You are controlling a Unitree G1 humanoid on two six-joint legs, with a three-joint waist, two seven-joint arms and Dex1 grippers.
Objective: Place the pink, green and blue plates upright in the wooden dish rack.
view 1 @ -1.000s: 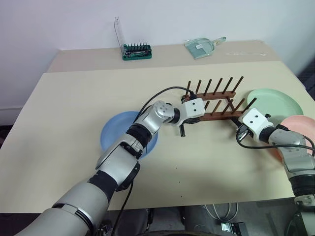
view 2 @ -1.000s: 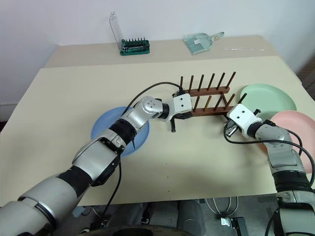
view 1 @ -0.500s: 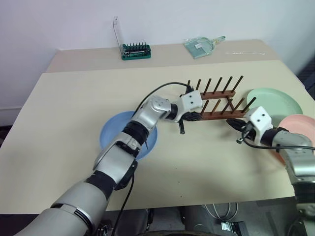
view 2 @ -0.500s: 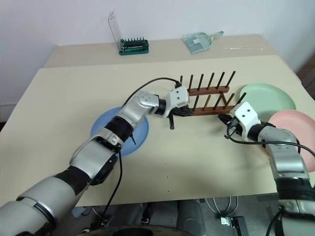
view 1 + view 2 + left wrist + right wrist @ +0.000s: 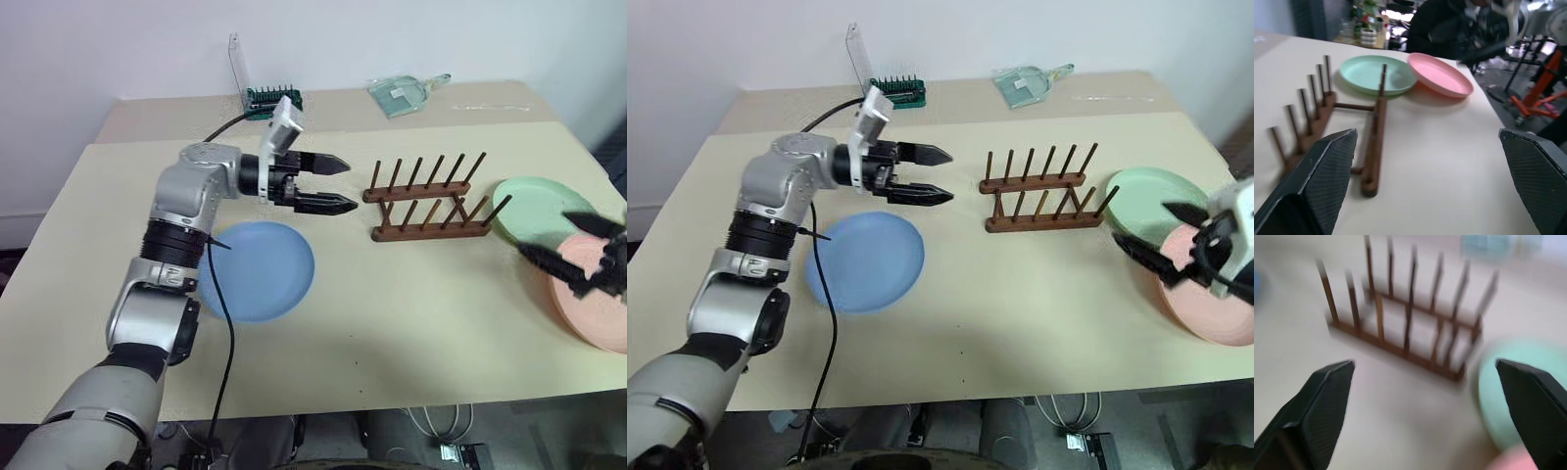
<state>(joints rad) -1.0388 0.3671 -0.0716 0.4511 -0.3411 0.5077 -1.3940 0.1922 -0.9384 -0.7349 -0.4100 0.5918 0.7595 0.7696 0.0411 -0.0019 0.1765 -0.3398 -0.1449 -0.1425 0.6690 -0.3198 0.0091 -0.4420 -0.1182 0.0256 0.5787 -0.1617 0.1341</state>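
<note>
Rack: the small dark-brown wooden dish rack with two rows of slanted pegs stands empty mid-table, its slots unfilled.
Blue plate: the round light-blue matte plate lies flat on the near left side of the table, well apart from the rack.
Green plate: the round mint-green plate lies flat just beyond the rack's right end.
Pink plate: the round salmon-pink plate lies tilted next to the green one, its rim overlapping the green plate's edge.
Left gripper: the left gripper hangs above the table between blue plate and rack, pointing at the rack, its black fingers spread wide and holding nothing.
Right gripper: the right gripper sits over the green and pink plates, jaws spread, empty.
Change: a second ago both grippers were closed at the two ends of the rack; now both have let go, opened and pulled away, and the rack sits just as it did before.
Meaning: the rack looks set in place; no plate is racked yet, so picking up a first plate is probably next.
Surface: a plain beige table, with a second tabletop behind.
Far edge: a green screwdriver-bit case with a clear lid and a clear bluish dustpan.
Room: white wall behind; in the left wrist view, a person in dark clothing and orange stands beyond the table.
</note>
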